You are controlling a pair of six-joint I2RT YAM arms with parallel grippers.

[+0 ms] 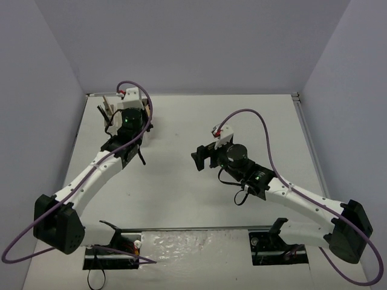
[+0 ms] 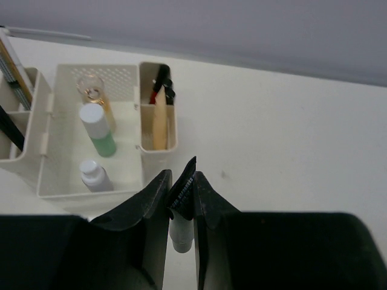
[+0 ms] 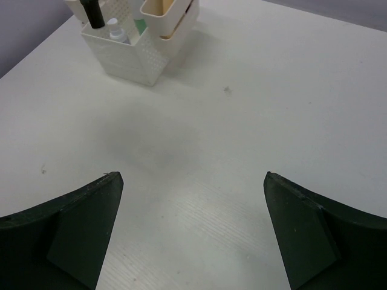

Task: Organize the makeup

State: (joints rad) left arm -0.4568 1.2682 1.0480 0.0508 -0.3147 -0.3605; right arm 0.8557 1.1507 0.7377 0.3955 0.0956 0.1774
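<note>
Left wrist: we note left gripper (image 2: 180,182) pinching a black-and-white tube (image 2: 180,232); right gripper (image 3: 192,176) gapes wide over desk (image 3: 242,121).

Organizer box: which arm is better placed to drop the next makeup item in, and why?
Left. The left gripper is shut on a black-and-white tube right at the organizer box. The right gripper is open, empty and farther from the box.

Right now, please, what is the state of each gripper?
Left gripper: closed on a thin black-and-white tube.
Right gripper: open, holding nothing.
</note>
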